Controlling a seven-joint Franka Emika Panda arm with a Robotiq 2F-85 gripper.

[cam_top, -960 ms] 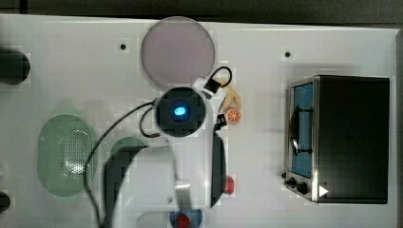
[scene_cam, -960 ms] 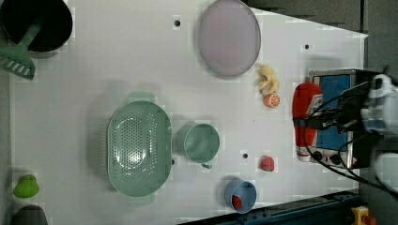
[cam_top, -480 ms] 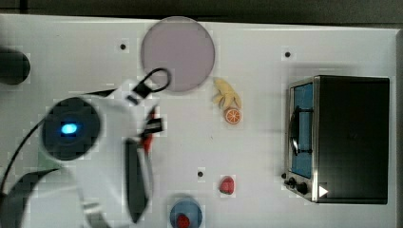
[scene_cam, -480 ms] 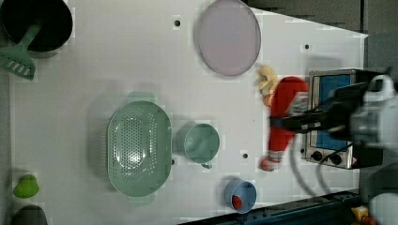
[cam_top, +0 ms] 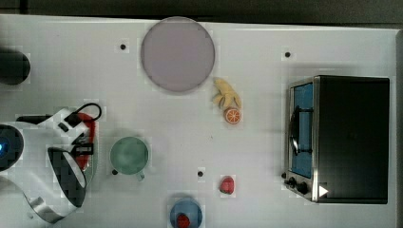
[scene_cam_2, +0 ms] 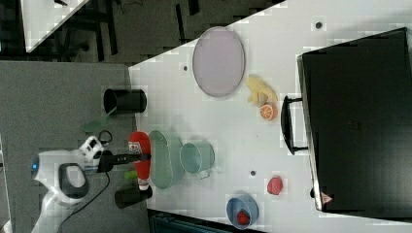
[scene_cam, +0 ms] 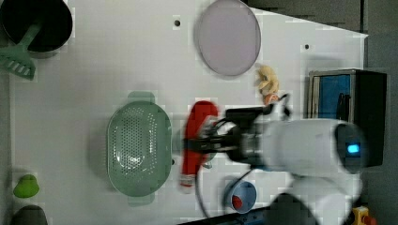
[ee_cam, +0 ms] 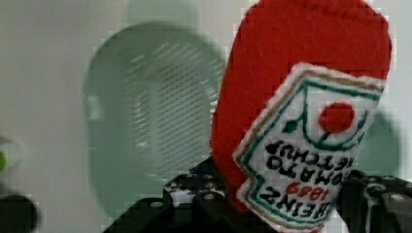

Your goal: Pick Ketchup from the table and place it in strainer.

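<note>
Now the Ketchup [scene_cam: 197, 140] has been carried over the strainer [scene_cam: 138, 147].

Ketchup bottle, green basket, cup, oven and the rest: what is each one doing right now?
Ketchup: off the table, gripped by the tool, cap on.
Strainer: on the table, nothing inside.
Green cup: upright, looks empty.
Purple plate: bare.
Blue dish: holds a red piece.
Toaster oven: door shut.
Strawberry: lying loose on the table.
</note>
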